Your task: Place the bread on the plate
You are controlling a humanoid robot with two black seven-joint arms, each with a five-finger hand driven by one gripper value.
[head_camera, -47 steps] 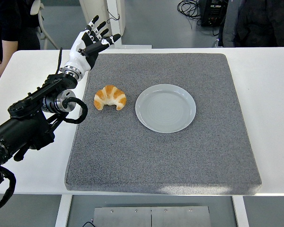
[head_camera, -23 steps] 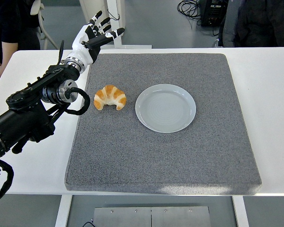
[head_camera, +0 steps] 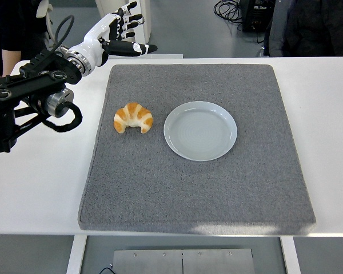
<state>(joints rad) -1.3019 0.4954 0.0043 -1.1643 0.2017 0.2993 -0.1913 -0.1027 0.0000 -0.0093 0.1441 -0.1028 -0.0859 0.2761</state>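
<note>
Grey felt mat (head_camera: 194, 188) covering white table (head_camera: 326, 103). Golden-brown, ridged, crescent croissant (head_camera: 133, 117) lies just left of empty pale plate (head_camera: 200, 131). Left hand (head_camera: 119, 31), fingers spread and empty, hovers above mat's far-left corner.

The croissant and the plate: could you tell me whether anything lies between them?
Nothing visible does. The croissant lies on the grey mat just left of the empty plate, with only bare mat between them.

My left arm (head_camera: 28, 97) is black with looped cable; left hand (head_camera: 115, 34) is white with black-jointed fingers.
</note>
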